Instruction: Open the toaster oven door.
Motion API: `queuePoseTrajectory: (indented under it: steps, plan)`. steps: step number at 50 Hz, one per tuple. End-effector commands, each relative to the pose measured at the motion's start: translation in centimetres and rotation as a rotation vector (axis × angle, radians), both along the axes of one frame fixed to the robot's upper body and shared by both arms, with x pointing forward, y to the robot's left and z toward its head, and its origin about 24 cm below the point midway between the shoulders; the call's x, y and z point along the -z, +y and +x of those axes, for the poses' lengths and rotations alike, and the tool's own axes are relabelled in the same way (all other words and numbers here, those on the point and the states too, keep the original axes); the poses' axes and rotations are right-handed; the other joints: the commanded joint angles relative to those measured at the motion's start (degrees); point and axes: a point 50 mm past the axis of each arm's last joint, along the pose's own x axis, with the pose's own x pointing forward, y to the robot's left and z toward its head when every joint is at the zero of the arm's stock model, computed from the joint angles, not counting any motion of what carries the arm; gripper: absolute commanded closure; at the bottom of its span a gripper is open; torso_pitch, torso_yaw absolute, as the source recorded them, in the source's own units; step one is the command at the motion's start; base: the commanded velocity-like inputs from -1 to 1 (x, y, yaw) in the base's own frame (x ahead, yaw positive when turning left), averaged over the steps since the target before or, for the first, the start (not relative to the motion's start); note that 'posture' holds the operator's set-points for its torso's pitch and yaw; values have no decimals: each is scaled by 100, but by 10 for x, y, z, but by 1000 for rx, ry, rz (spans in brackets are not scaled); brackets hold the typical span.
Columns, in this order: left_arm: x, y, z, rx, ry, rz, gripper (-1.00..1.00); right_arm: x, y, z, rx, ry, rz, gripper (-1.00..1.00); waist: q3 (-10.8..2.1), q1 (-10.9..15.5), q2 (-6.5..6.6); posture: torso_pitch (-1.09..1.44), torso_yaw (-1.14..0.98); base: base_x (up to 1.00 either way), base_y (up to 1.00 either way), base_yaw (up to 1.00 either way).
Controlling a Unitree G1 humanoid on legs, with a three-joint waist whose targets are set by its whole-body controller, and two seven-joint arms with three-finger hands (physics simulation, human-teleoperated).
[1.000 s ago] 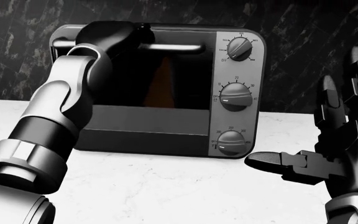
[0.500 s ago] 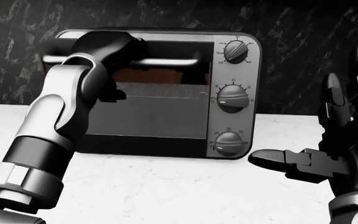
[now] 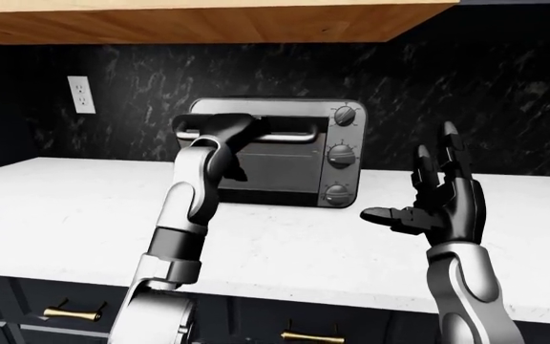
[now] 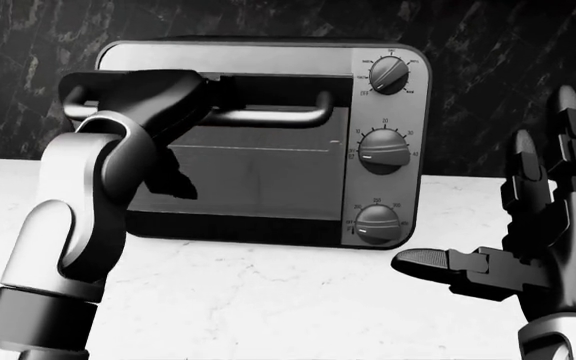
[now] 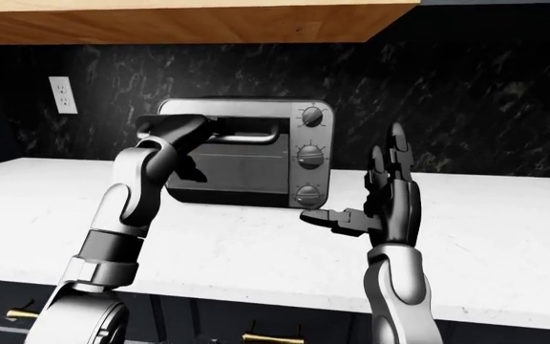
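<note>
A silver toaster oven (image 4: 268,54) stands on the white counter (image 4: 268,300) against the dark marble wall. Its glass door (image 4: 258,184) is hinged at the bottom and tilts out a little at the top, with a dark gap above it. My left hand (image 4: 148,94) is closed round the left part of the door's bar handle (image 4: 273,116). My right hand (image 4: 478,195) is open and empty, raised upright to the right of the oven with its fingers (image 4: 566,120) spread, apart from the oven.
Three knobs (image 4: 380,148) run down the oven's right panel. A wooden upper cabinet (image 3: 208,21) hangs above. A wall outlet (image 3: 81,94) is on the left. Dark drawers with brass pulls (image 3: 70,313) lie below the counter edge.
The handle has come out and down with my left hand, and the door tilts farther from the oven. The head view has shifted slightly. My right hand has barely moved.
</note>
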Motion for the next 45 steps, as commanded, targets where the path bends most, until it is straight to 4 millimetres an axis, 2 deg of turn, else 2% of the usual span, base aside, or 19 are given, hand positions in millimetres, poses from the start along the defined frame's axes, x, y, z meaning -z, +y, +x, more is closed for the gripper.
queuePoseTrajectory:
  steps: [1, 4, 12, 19, 30, 45]
  plan:
    - [-7, 0, -1, -7, -31, -13, -55, -14, 4, -2, -14, -75, -12, -100, 84, -19, -22, -65, 0, 0, 0, 0]
    - [-12, -1, -11, 0, -37, -14, -55, -18, 3, -3, -13, -79, -11, -100, 101, 8, -25, -65, 0, 0, 0, 0]
    - [-3, 0, -26, 14, -30, -23, -53, -23, 2, -5, -8, -84, -10, -100, 167, 75, -34, -65, 0, 0, 0, 0]
    - [-15, 3, -44, 20, -71, -64, -55, -21, 1, -5, -5, -82, -9, -100, 235, 97, -29, -65, 0, 0, 0, 0]
    - [-20, 7, -77, 23, -77, -76, -55, -17, 3, -3, -8, -79, -10, -100, 323, 96, -33, -65, 0, 0, 0, 0]
    - [2, 14, -120, 38, -34, -111, -60, -12, 2, -3, -6, -74, -2, -100, 184, 92, -9, -65, 0, 0, 0, 0]
